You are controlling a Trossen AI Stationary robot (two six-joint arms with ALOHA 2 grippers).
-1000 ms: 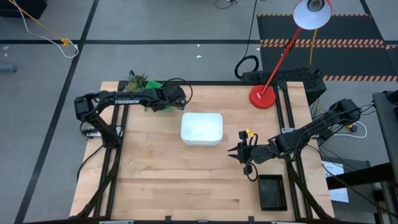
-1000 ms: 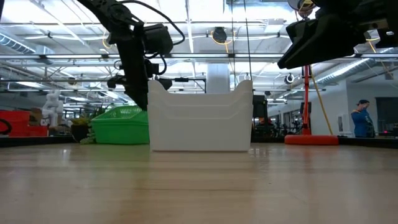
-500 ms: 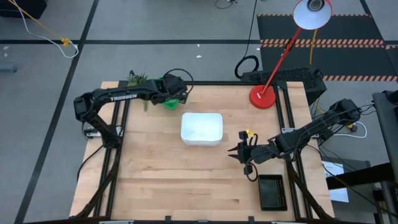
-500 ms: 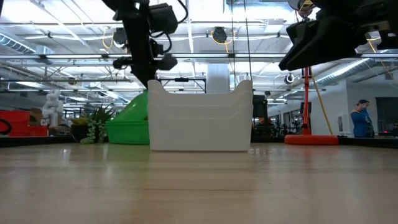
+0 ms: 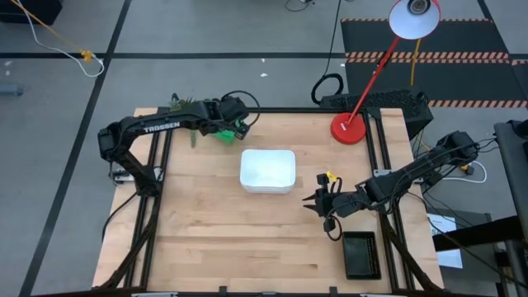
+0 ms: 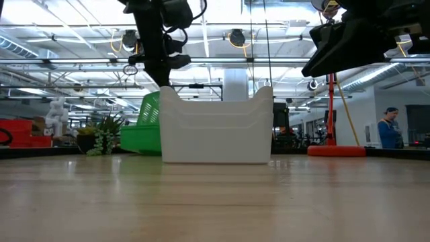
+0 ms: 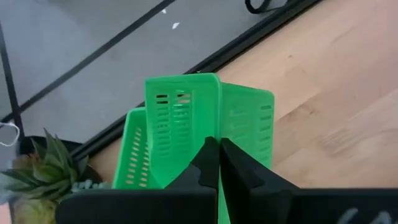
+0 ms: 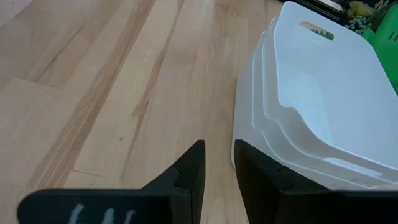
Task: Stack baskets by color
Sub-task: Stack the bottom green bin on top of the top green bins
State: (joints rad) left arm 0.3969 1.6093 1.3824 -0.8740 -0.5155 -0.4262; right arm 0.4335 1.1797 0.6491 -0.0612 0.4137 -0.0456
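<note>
A stack of white baskets (image 5: 267,170) stands mid-table, also seen in the low view (image 6: 216,128) and the right wrist view (image 8: 311,93). At the far left, a green basket (image 5: 223,134) is tipped up on edge behind the white stack (image 6: 143,124), with my left gripper (image 5: 237,124) shut on it. Whether more green baskets are nested in it, I cannot tell. My right gripper (image 5: 309,202) hangs open to the right of the white stack, its fingers (image 8: 193,171) holding nothing. A black basket (image 5: 361,254) lies at the near right corner. My left gripper pinches an upright slotted wall of the green basket at its rim (image 7: 217,127) between its two fingers, slanting down from the table's left. The basket is steeply tilted, its held side raised. Its low edge (image 6: 138,150) seems to rest on the table.
A leafy toy plant (image 5: 183,106) sits at the far left corner, next to the green basket (image 7: 43,168). A red lamp base (image 5: 348,129) stands at the far right, with its pole slanting up. Bare wood lies near the front edge (image 5: 247,247).
My left gripper has risen, rolling as it went. The green basket, flat on the table a second ago, has tipped up: its held side lifted while its low edge stayed down. The plant behind it now shows more fully in the low view.
</note>
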